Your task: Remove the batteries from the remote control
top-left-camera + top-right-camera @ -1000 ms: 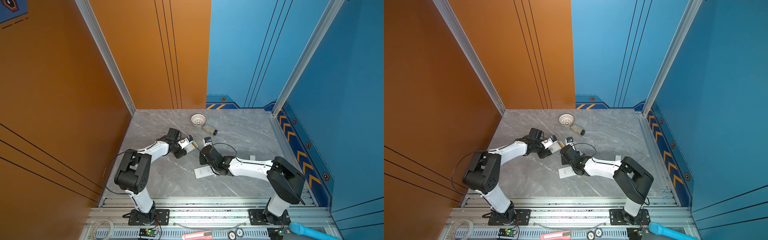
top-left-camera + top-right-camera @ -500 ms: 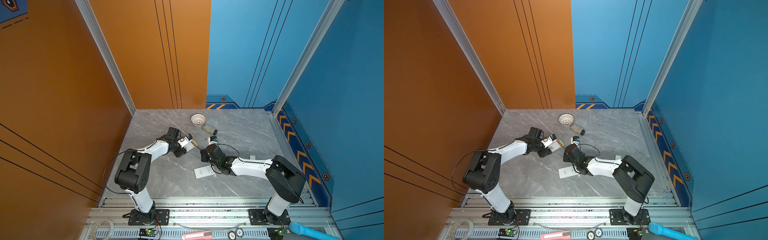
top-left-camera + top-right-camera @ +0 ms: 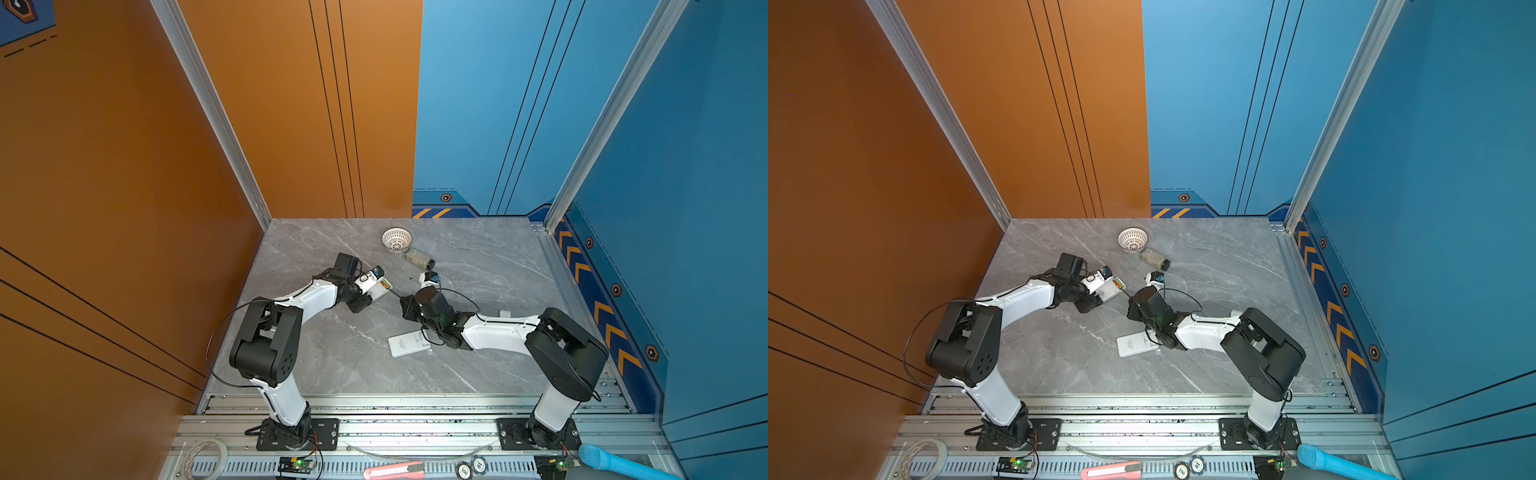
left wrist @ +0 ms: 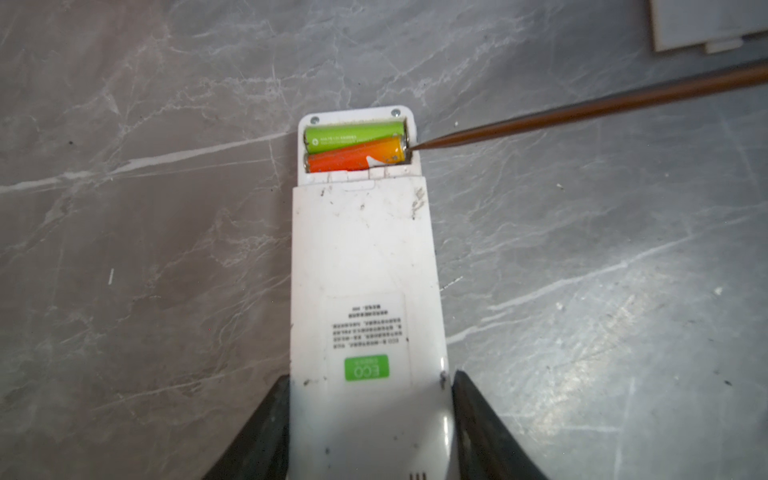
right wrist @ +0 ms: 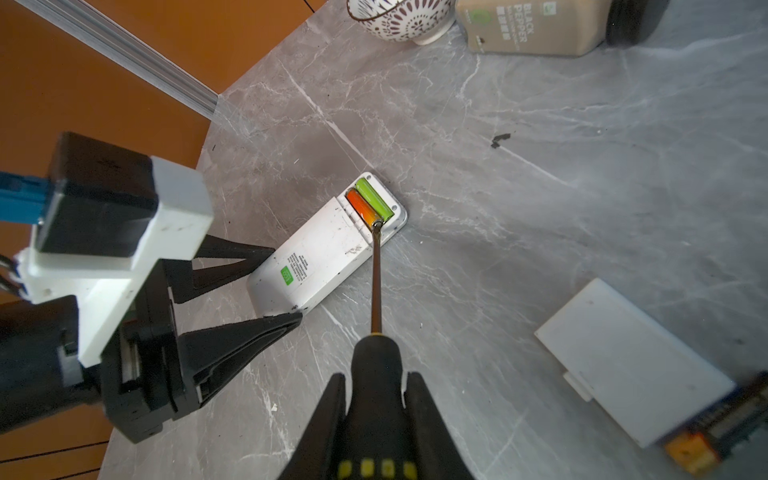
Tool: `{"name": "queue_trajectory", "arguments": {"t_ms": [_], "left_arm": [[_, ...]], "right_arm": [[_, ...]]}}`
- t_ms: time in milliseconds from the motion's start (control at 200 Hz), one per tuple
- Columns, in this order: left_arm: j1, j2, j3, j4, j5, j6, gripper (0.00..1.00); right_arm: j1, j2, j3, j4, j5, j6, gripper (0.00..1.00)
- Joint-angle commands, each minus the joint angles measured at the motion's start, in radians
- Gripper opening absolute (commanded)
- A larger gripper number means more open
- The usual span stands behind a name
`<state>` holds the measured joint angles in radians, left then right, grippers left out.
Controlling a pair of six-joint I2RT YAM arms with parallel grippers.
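Observation:
The white remote control [image 4: 365, 257] lies on its face on the grey table, its battery bay uncovered. Two batteries sit side by side in the bay, a light green one [image 4: 353, 135] and an orange one [image 4: 353, 157]. My left gripper [image 4: 370, 376] is shut on the remote's near end, a finger pressed to each long side. My right gripper [image 5: 375, 376] is shut on the black handle of a screwdriver [image 5: 376, 282]. The screwdriver's tip rests at the end of the orange battery [image 5: 360, 208]. In both top views the two grippers [image 3: 370, 291] [image 3: 405, 301] meet near the table's middle.
The white battery cover [image 3: 409, 344] lies loose in front of the right wrist. A white patterned bowl [image 3: 397, 240] and a pepper bottle [image 3: 419, 258] on its side sit behind the grippers. The orange wall stands close on the left.
The right wrist has swung slightly toward the back right, with the screwdriver still pointing at the remote. The left arm and the remote have stayed put.

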<state>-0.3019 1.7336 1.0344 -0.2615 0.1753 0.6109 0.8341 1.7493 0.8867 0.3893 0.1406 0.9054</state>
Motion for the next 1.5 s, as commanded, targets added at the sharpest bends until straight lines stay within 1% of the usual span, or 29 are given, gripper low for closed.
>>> {"name": "queue_trajectory", "arguments": {"t_ms": [0,135,425,916,941,1076,1492], "left_arm": [[-0.085,0.029,-0.032,-0.263,0.362,0.112,0.0],[-0.085,0.033,-0.031,-0.265,0.358,0.109,0.0],[-0.091,0.047,-0.023,-0.265,0.328,0.096,0.0],[-0.097,0.08,-0.011,-0.265,0.271,0.06,0.0],[-0.097,0.082,0.018,-0.265,0.268,0.058,0.0],[-0.1,0.09,0.025,-0.266,0.255,0.049,0.0],[-0.105,0.095,0.027,-0.265,0.248,0.047,0.0]], "right_arm": [[-0.019,0.035,0.025,0.249,-0.043,0.043,0.0],[-0.029,0.04,0.011,0.29,-0.056,0.083,0.0],[-0.037,0.039,0.012,0.327,-0.088,0.113,0.0],[-0.044,0.04,0.036,0.304,-0.142,0.141,0.0],[-0.044,0.039,0.034,0.306,-0.142,0.146,0.0],[-0.041,0.04,0.044,0.303,-0.164,0.158,0.0],[-0.045,0.044,0.07,0.331,-0.174,0.17,0.0]]}}
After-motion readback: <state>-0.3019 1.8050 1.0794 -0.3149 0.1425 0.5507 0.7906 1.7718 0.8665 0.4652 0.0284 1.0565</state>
